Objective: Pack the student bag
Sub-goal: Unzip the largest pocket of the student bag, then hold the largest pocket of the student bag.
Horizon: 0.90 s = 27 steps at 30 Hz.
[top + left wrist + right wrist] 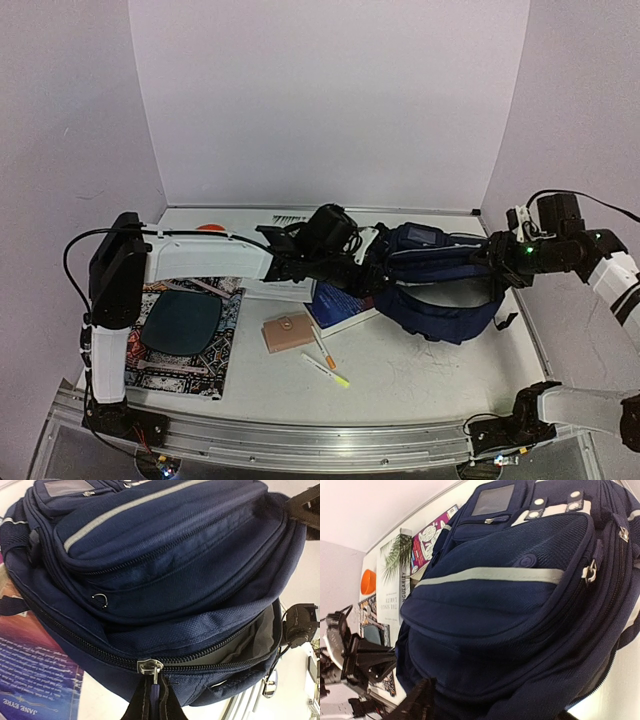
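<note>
Student bag (440, 290) with zipper pull (151, 668) in left tool (152, 703), right tool (498, 262) opposite.

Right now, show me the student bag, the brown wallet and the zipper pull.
student bag (440, 312), top view, near side panel.
brown wallet (288, 332), top view, middle of its flap.
zipper pull (149, 666), left wrist view, metal slider.

A tan wallet (288, 331) lies beside an orange pen (324, 349) and yellow marker (326, 370).

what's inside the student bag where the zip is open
Through the gap beside the zip pull, the student bag shows only pale grey lining. No packed item is visible; navy fabric covers the rest of the interior.
</note>
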{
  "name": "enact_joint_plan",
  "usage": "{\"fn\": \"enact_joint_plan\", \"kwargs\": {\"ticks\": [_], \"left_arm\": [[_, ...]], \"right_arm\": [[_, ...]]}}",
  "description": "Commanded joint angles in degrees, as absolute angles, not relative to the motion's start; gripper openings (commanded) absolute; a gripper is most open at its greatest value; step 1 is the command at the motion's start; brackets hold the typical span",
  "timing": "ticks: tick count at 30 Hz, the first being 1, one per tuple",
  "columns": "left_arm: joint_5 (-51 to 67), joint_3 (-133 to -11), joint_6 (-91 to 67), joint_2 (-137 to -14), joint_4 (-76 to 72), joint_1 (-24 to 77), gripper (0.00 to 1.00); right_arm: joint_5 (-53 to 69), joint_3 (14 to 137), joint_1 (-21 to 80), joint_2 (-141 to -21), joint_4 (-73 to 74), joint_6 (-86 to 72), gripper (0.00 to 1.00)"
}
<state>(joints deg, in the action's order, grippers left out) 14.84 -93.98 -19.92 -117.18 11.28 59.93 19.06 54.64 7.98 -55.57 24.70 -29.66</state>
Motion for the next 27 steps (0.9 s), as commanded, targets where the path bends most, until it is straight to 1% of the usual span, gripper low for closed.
{"fn": "enact_joint_plan", "kwargs": {"ticks": [1, 4, 8, 10, 13, 15, 18, 20, 24, 27], "left_arm": [[17.3, -98.5, -19.8, -116.9, 9.2, 60.0, 0.00], [18.9, -98.6, -20.3, -117.3, 9.3, 60.0, 0.00], [20.3, -98.3, -20.5, -117.1, 9.2, 59.9, 0.00], [19.8, -97.7, -21.1, -116.3, 9.1, 59.4, 0.00], [20.4, -97.2, -23.4, -115.7, 9.2, 57.4, 0.00], [20.1, -97.1, -23.6, -115.1, 9.2, 57.0, 0.00], [20.2, -97.8, -23.9, -115.1, 9.1, 56.6, 0.00], [21.1, -98.7, -24.2, -115.4, 9.1, 56.2, 0.00], [24.0, -100.3, -24.1, -116.5, 9.1, 56.2, 0.00], [26.6, -100.7, -24.1, -117.0, 9.1, 56.2, 0.00]], "right_arm": [[22.8, 60.7, 8.9, -53.2, 27.2, -21.2, 0.69], [24.6, 62.4, 11.5, -54.3, 27.9, -18.7, 0.73], [21.1, 65.4, 19.9, -56.2, 29.1, -16.8, 0.79], [21.6, 66.9, 22.4, -56.9, 30.3, -16.2, 0.83], [26.0, 68.8, 23.1, -58.2, 33.8, -14.9, 0.86], [28.8, 69.3, 23.5, -58.2, 35.7, -14.3, 0.92], [31.8, 68.7, 23.9, -57.3, 37.3, -13.8, 0.94], [30.1, 68.1, 24.1, -56.6, 37.8, -13.3, 0.97], [25.3, 67.3, 26.1, -58.4, 36.2, -11.1, 0.98], [18.2, 68.5, 31.7, -62.8, 33.8, -10.1, 0.98]]}}
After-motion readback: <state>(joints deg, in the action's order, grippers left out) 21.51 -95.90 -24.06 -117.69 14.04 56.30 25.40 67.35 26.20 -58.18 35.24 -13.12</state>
